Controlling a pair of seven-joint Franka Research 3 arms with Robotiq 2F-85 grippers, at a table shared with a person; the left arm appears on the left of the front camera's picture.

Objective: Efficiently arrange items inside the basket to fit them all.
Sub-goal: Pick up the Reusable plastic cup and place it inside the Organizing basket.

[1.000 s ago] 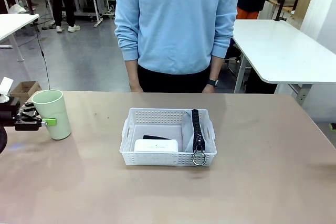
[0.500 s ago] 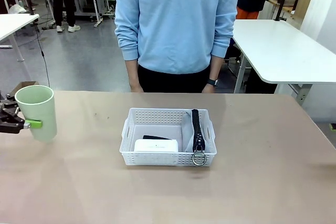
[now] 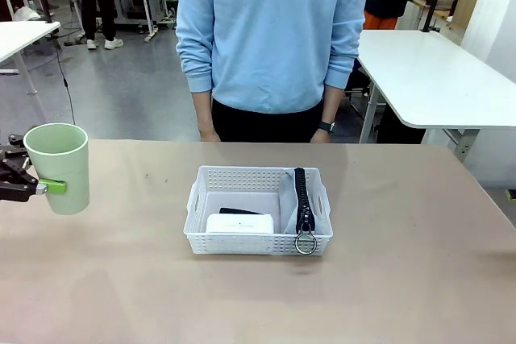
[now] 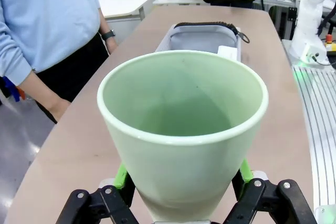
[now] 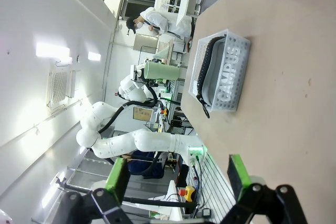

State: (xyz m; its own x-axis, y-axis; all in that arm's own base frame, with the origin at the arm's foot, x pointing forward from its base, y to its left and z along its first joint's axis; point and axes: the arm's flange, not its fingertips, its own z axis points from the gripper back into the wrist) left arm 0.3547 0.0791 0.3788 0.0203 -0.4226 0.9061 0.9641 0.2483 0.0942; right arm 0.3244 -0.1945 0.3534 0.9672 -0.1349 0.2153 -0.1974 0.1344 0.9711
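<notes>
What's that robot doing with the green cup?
The robot's left hand is holding the pale green cup up off the table, at the table's left end. The white basket in the middle already holds the grey pouch, a white box and a small black object. The right hand is open and holds nothing. A person stands watching.
</notes>
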